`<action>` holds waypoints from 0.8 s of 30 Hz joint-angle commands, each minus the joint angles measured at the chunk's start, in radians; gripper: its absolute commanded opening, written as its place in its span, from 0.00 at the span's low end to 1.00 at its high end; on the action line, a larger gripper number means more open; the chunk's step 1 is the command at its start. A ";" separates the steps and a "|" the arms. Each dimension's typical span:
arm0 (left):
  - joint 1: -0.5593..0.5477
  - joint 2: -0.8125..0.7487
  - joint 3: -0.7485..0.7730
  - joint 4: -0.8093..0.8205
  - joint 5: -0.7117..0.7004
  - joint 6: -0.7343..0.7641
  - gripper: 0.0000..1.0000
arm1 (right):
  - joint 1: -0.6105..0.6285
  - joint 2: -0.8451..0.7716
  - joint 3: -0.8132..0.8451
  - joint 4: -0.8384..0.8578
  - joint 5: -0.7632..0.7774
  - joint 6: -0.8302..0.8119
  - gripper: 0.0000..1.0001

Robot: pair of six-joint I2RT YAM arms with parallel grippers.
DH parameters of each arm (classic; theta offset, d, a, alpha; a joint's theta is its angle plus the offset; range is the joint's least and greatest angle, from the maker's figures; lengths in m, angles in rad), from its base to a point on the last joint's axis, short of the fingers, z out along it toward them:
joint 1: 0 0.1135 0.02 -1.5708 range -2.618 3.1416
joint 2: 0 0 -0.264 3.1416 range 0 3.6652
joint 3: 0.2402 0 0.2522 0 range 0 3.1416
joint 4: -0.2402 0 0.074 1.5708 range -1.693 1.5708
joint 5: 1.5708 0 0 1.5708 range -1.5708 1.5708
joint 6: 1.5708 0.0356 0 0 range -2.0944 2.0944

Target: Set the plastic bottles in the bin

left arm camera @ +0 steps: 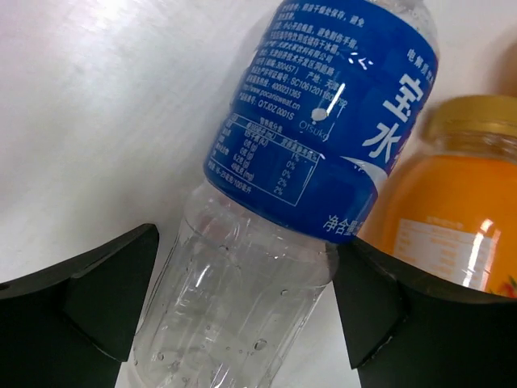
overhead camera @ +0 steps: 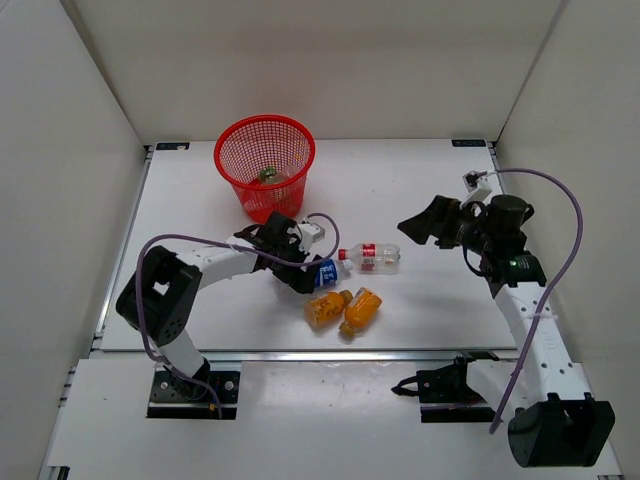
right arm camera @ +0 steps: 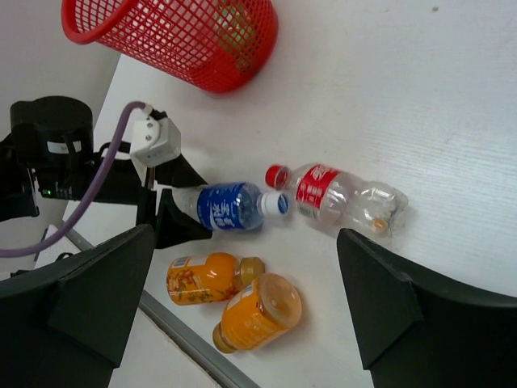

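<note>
The blue-labelled clear bottle [left arm camera: 323, 121] lies on the white table, and its clear lower body sits between the fingers of my left gripper [left arm camera: 246, 242]. That gripper is open; the right finger [left arm camera: 380, 307] is at the bottle's side and the left finger [left arm camera: 97, 299] stands just off it. The red-labelled bottle with red cap [overhead camera: 370, 257] lies just right of it. Two orange bottles [overhead camera: 325, 307] [overhead camera: 360, 310] lie in front. The red mesh bin [overhead camera: 240, 170] stands at the back left with the green bottle [overhead camera: 268, 175] inside. My right gripper [overhead camera: 418, 228] is open, empty and raised at the right. I cannot make out the plain clear bottle.
White walls close in the table on the left, back and right. A metal rail [overhead camera: 300, 353] runs along the table's near edge, just in front of the orange bottles. The left arm's purple cable [overhead camera: 215, 240] loops over the arm.
</note>
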 commanded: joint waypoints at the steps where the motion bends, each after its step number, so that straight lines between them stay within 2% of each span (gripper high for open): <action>1: -0.008 -0.009 0.049 0.021 -0.076 0.002 0.95 | -0.010 -0.048 -0.049 0.020 -0.018 0.025 0.93; 5: -0.062 -0.039 -0.012 0.071 -0.164 0.035 0.86 | -0.010 -0.087 -0.103 0.003 0.030 0.044 0.93; 7: -0.057 -0.067 -0.023 0.076 -0.135 0.025 0.79 | -0.010 -0.101 -0.121 0.007 0.060 0.036 0.94; 13: -0.044 -0.273 -0.054 0.049 -0.158 0.018 0.68 | -0.010 -0.105 -0.149 0.020 0.132 0.022 0.94; 15: -0.057 -0.347 -0.060 0.039 -0.190 0.022 0.63 | 0.001 -0.050 -0.141 0.055 0.184 -0.045 0.94; 16: -0.056 -0.405 -0.064 0.042 -0.188 0.018 0.62 | 0.020 -0.036 -0.133 0.108 0.170 -0.094 0.94; 18: -0.048 -0.504 -0.051 0.061 -0.159 -0.010 0.68 | 0.042 0.058 -0.110 0.164 0.109 -0.307 0.94; 19: -0.035 -0.521 -0.038 0.064 -0.162 -0.019 0.67 | 0.062 0.114 -0.054 0.156 0.121 -0.358 0.94; 21: -0.021 -0.587 -0.017 0.105 -0.217 -0.080 0.69 | 0.067 0.202 0.035 0.130 0.075 -0.390 0.94; 24: 0.004 -0.627 0.008 0.226 -0.340 -0.157 0.69 | 0.036 0.309 0.058 0.295 -0.046 -0.390 0.95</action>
